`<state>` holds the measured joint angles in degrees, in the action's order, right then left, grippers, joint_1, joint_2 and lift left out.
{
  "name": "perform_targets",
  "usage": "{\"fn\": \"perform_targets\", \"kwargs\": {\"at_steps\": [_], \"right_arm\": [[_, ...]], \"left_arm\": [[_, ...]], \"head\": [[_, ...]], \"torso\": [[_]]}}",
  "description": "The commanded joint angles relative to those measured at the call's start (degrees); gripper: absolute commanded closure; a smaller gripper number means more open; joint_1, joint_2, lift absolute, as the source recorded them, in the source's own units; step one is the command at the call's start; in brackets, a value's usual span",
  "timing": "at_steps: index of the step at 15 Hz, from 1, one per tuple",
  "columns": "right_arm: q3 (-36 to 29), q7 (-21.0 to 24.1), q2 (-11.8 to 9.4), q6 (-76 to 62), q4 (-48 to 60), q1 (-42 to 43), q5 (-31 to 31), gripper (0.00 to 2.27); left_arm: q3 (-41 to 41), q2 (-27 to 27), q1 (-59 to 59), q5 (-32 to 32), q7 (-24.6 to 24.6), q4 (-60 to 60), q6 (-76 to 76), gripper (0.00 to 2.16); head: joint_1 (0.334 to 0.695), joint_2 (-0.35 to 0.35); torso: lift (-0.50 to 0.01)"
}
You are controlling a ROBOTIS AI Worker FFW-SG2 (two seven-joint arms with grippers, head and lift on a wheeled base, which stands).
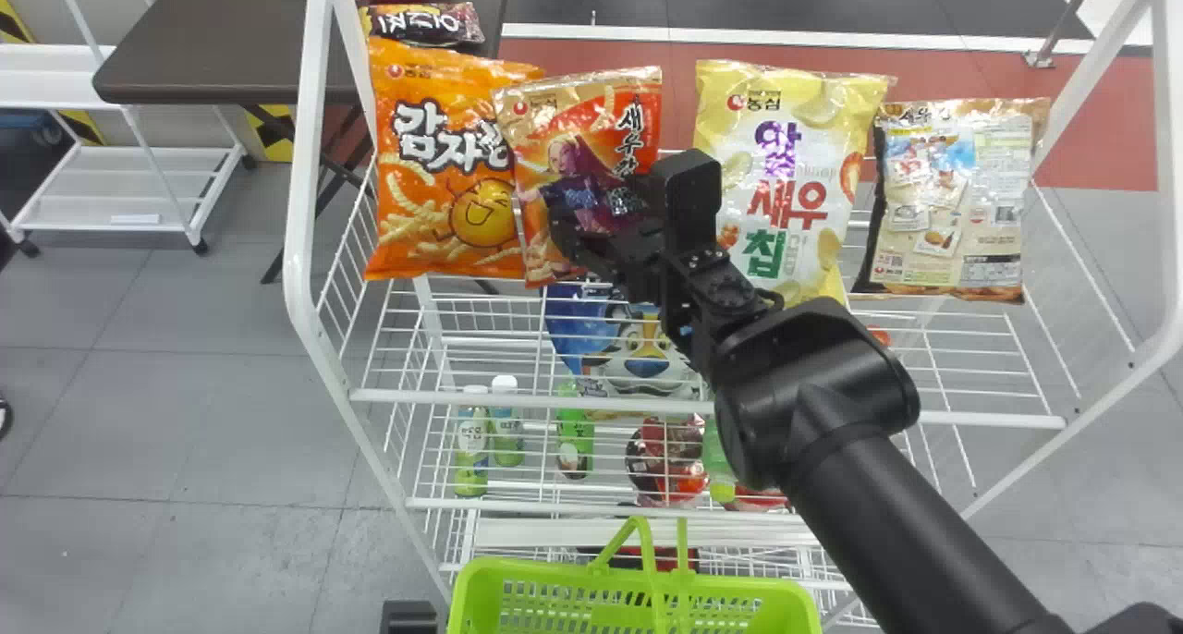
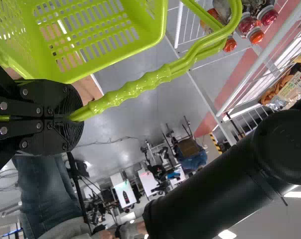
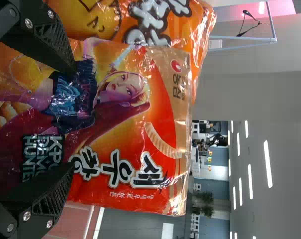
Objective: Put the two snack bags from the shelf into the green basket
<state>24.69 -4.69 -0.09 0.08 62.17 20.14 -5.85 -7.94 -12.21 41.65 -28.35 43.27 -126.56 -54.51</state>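
Note:
In the head view my right gripper [image 1: 591, 227] is at the front of the red-orange snack bag [image 1: 578, 144] on the top shelf [image 1: 591, 396]. The right wrist view has my right gripper [image 3: 72, 118] open, its fingers apart over the front of the same bag [image 3: 125, 129], which stands upright. An orange snack bag [image 1: 439, 163] overlaps it on the left. The green basket [image 1: 518, 586] hangs low before the rack. From the left wrist view, my left gripper [image 2: 73, 117] is shut on the basket's handle [image 2: 135, 89].
Right of the arm on the top shelf are a yellow-white bag [image 1: 786, 172] and a beige bag [image 1: 952, 200]. White rack posts [image 1: 310, 153] flank the shelf. Bottles [image 1: 471, 440] stand on a lower tier. A dark table [image 1: 213, 42] is behind at the left.

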Motion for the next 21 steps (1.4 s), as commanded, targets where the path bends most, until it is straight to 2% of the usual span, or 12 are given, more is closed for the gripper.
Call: {"fn": "perform_targets", "kwargs": {"at_steps": [1, 2, 4, 5, 11, 15, 19, 21], "right_arm": [[-0.09, -0.49, 0.14, 2.17, -0.12, 0.16, -0.04, 1.04], [-0.09, -0.41, 0.14, 1.99, -0.12, -0.10, -0.04, 1.64], [-0.09, -0.41, 0.14, 1.46, -0.12, -0.28, -0.22, 2.19], [0.00, 0.38, 0.14, 0.41, -0.30, -0.28, -0.13, 2.25], [-0.17, 1.70, 0.14, -4.86, 3.04, -4.06, -0.22, 2.25], [0.79, 4.52, 0.14, 2.69, 21.24, -13.64, 0.92, 2.25], [0.79, 4.87, 0.14, 12.36, 37.14, -20.75, 0.04, 2.25], [0.71, 6.54, -1.41, 16.93, 42.68, -23.39, 0.48, 2.25]], "left_arm": [[0.12, -0.01, -0.17, -0.30, 0.06, 0.44, 0.23, 1.70], [0.12, -0.01, -0.25, -0.39, 0.06, 0.61, 0.40, 1.70], [0.03, 0.17, -0.69, -0.39, -0.12, 1.23, 0.40, 1.69], [0.03, 0.26, -0.69, -0.39, -0.12, 1.49, 0.58, 1.70], [0.29, 1.05, -0.17, -0.39, -0.12, 1.41, 0.93, 1.69], [0.03, 1.49, 0.80, 0.66, -0.29, 0.18, 0.93, 1.69], [-1.64, 1.58, 1.68, 3.30, -0.91, -2.55, 0.40, 1.69], [-1.99, 1.58, 2.38, 3.83, -1.17, -3.52, 0.58, 1.69]], "head": [[0.695, -0.014], [0.695, -0.013], [0.695, -0.013], [0.695, -0.013], [0.695, -0.018], [0.695, -0.008], [0.695, 0.020], [0.695, 0.020]], "torso": [[-0.011], [-0.011], [-0.011], [-0.011], [-0.011], [-0.011], [-0.011], [-0.011]]}}
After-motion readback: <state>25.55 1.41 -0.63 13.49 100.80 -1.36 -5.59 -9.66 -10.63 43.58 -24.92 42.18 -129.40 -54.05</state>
